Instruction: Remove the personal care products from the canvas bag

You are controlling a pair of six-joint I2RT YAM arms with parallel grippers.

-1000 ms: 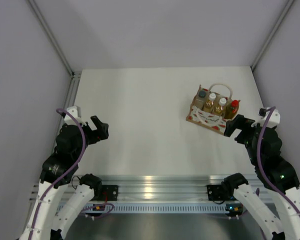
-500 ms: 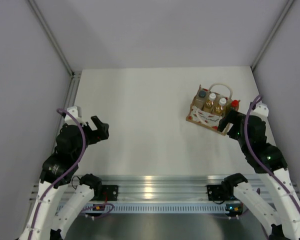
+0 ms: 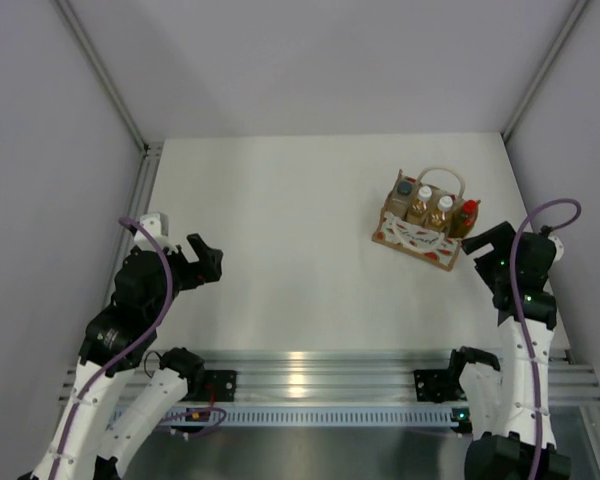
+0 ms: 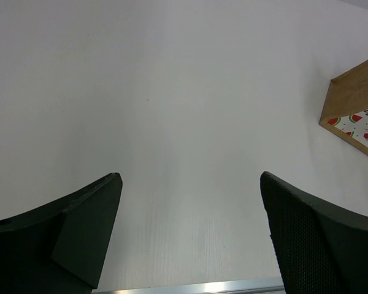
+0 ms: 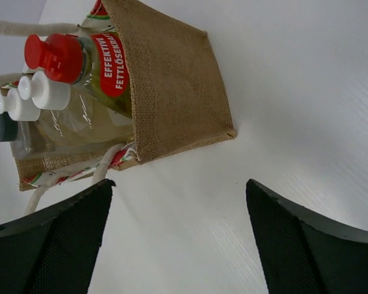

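The canvas bag (image 3: 412, 237) stands at the back right of the table, white printed panel facing the near edge. Four bottles stand in it: a dark-capped one (image 3: 405, 187), two white-capped ones (image 3: 425, 193) and a red-capped one (image 3: 469, 208). My right gripper (image 3: 487, 245) is open and empty, just right of the bag. In the right wrist view the bag's brown side (image 5: 172, 79) and the red-capped bottle (image 5: 58, 52) lie ahead of the open gripper (image 5: 179, 184). My left gripper (image 3: 205, 258) is open and empty at the near left; its wrist view shows open jaws (image 4: 190, 177) over bare table.
One pale rope handle stands up behind the bottles; the other hangs over the front panel. The bag's corner (image 4: 356, 92) shows at the right edge of the left wrist view. Grey walls close in the table on three sides. A metal rail (image 3: 310, 365) runs along the near edge.
My right arm has swung and drawn back a little to the right of the bag, its gripper still open. My left gripper has shifted slightly right. The bag and bottles have not moved.
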